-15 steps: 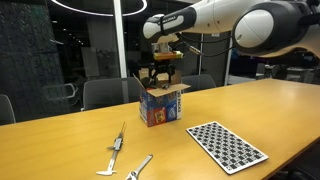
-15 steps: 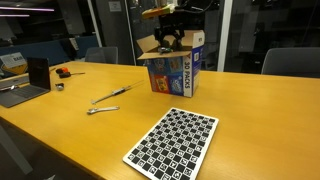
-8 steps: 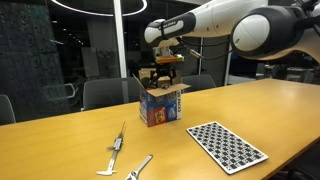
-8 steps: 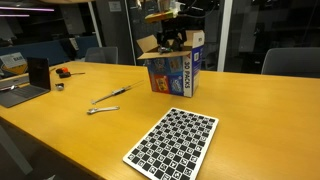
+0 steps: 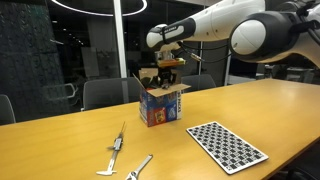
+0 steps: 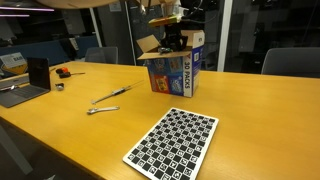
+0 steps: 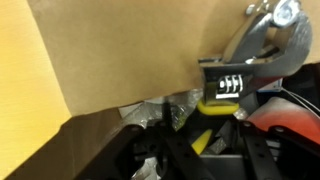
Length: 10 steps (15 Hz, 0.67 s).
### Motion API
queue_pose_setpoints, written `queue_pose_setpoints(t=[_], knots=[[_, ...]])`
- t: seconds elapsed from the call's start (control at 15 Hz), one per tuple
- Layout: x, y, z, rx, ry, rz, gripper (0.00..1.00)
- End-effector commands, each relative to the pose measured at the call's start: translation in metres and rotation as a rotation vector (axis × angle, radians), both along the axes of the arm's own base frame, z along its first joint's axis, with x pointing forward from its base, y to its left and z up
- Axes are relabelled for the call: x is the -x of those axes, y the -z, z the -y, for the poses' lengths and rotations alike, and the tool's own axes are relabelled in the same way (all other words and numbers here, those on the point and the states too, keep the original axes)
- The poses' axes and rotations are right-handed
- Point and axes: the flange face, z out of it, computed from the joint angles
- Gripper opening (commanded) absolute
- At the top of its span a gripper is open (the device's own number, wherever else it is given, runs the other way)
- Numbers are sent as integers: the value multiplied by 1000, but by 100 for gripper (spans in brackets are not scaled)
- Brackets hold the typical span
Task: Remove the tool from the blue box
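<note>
The blue box (image 5: pixel 160 108) (image 6: pixel 175 75) stands on the wooden table with its brown flaps up. My gripper (image 5: pixel 163 78) (image 6: pixel 172 42) reaches down into its open top. In the wrist view the box's brown open flap (image 7: pixel 120 50) fills the upper left. The tool (image 7: pixel 200 140), dark with a yellow strip, lies between my gripper's (image 7: pixel 205 150) black fingers. They stand close on either side of it. Whether they press on it does not show. The exterior views show the tool's metal head above the box's front flap.
A long silvery tool (image 5: pixel 118 143) (image 6: pixel 112 95) and a shorter plier-like one (image 5: pixel 140 166) (image 6: pixel 100 108) lie on the table. A checkered board (image 5: pixel 227 146) (image 6: pixel 172 148) lies nearer the front. A laptop (image 6: pixel 15 92) sits at one end. Crinkled wrapping and a red item (image 7: pixel 290 120) lie inside the box.
The arm's upper links have shifted a little above the box. The gripper stays inside the box top.
</note>
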Motion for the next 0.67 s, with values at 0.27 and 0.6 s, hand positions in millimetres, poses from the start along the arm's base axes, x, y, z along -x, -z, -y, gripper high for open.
queue_pose_setpoints(t=[0.27, 0.6], knots=[[2, -19, 2, 8, -6, 0, 14], [15, -62, -3, 32, -1, 4, 19]])
